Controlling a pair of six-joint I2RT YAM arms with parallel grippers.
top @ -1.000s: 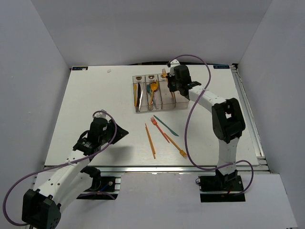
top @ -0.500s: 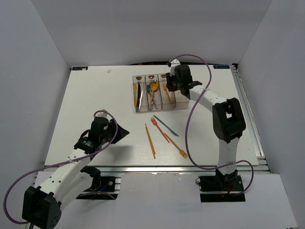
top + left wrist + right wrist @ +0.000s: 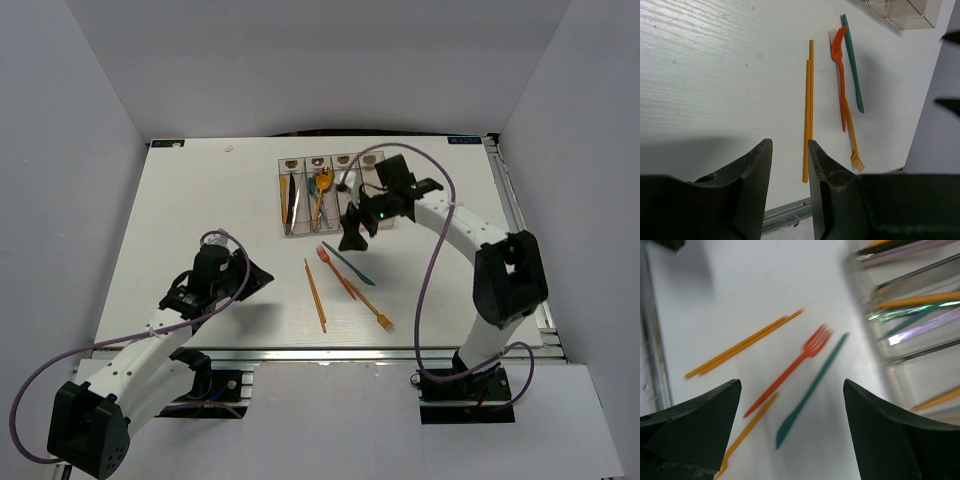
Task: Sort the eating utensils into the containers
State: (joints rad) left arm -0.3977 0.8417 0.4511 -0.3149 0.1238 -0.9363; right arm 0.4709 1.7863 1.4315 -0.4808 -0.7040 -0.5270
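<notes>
Loose eating utensils lie on the white table: a pair of thin orange sticks (image 3: 316, 295) (image 3: 809, 110), a red fork (image 3: 335, 270) (image 3: 790, 367), a teal knife (image 3: 350, 265) (image 3: 810, 390) and a yellow-orange fork (image 3: 372, 305) (image 3: 854, 142). The clear containers (image 3: 282, 200) (image 3: 900, 315) stand behind them, holding dark, gold, teal and orange utensils. My right gripper (image 3: 355, 228) (image 3: 791, 390) hangs wide open and empty just above the teal knife and red fork. My left gripper (image 3: 250, 277) (image 3: 790, 145) hovers left of the orange sticks, its jaws a narrow gap apart with nothing between them.
A metal rail (image 3: 320, 352) runs along the table's near edge. White walls close in the left, back and right sides. A purple cable (image 3: 430, 270) loops off the right arm above the table.
My right gripper let go of an orange fork over a bin, opened wide and swung back and down from the containers to above the loose utensils. The left arm barely moved.
</notes>
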